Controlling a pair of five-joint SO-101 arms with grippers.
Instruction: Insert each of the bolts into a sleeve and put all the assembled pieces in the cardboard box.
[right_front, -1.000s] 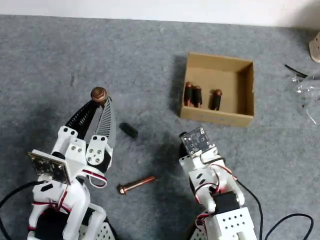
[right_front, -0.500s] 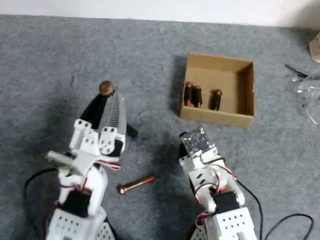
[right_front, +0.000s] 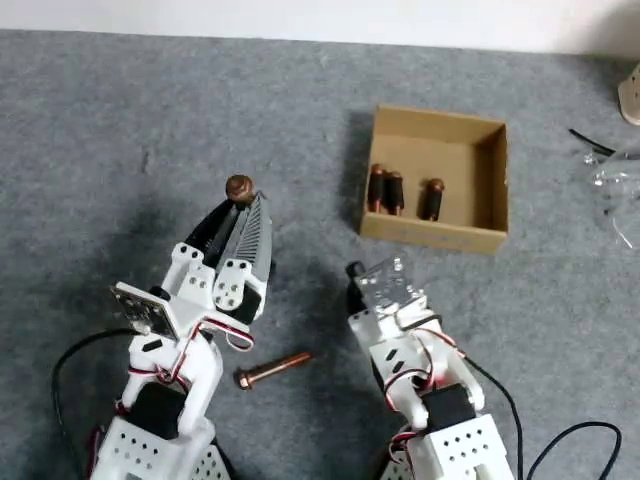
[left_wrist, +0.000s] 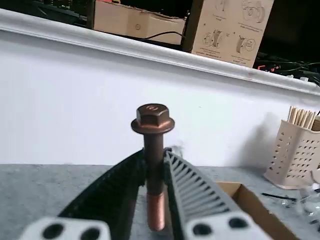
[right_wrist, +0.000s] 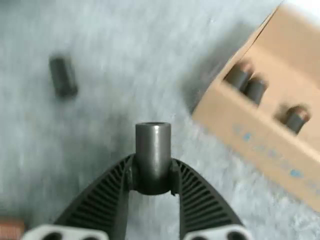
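My left gripper is shut on a copper bolt, which it holds upright, head up, left of the cardboard box. In the left wrist view the bolt stands between the ribbed fingers. My right gripper is shut on a black sleeve, open end up, just in front of the box. Three assembled pieces lie inside the box. A second bolt lies on the carpet between the arms. A loose sleeve lies to the left of the right gripper.
Grey carpet covers the table. Clear plastic and thin cables lie at the far right, beside a beige slotted holder. A white wall runs along the back.
The left arm has swung to the right with the bolt, toward the box and over the loose sleeve. The right arm has shifted slightly left.
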